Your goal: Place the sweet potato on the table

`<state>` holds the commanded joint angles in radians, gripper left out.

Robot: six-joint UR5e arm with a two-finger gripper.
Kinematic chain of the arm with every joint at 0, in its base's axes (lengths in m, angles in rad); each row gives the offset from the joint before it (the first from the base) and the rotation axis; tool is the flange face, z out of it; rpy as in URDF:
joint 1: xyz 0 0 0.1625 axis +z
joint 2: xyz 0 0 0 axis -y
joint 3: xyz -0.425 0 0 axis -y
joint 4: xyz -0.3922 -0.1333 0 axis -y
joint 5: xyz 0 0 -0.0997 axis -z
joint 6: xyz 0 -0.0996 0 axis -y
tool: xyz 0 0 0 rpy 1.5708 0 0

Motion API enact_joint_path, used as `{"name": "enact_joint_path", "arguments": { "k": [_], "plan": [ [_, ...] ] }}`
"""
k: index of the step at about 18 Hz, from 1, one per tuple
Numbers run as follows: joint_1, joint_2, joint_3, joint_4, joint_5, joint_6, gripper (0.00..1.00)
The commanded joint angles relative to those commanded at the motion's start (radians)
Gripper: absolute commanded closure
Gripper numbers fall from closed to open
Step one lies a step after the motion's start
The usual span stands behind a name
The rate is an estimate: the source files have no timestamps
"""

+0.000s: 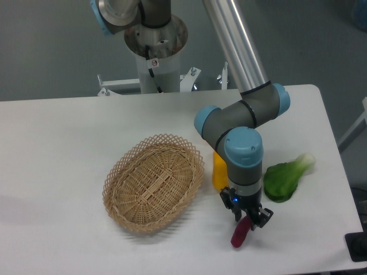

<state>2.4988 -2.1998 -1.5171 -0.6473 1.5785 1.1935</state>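
Observation:
The sweet potato (pixel 239 234) is a slim magenta tuber, standing tilted, with its lower end at or just above the white table (pixel 57 149) near the front edge. My gripper (pixel 248 220) points straight down over it and has opened around its upper end. The fingers hide the top of the tuber. It sits right of the basket and in front of the yellow vegetable.
An oval wicker basket (pixel 153 182) lies left of the gripper. A yellow oblong vegetable (pixel 219 169) stands just behind my wrist, with the orange fruit hidden by the arm. A leafy green (pixel 282 179) lies to the right. The table's front edge is close below the tuber.

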Motion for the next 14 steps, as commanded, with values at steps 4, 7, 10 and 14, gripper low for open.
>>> {"name": "enact_joint_path", "arguments": {
  "k": [4,7,10,14],
  "plan": [
    [0.011,0.031,0.026,-0.002,0.006,-0.012,0.0],
    [0.044,0.072,0.035,-0.008,0.047,0.002,0.0],
    [0.066,0.109,0.048,-0.014,0.051,0.005,0.0],
    [0.118,0.162,0.061,-0.072,0.049,0.104,0.0]
  ]
}}
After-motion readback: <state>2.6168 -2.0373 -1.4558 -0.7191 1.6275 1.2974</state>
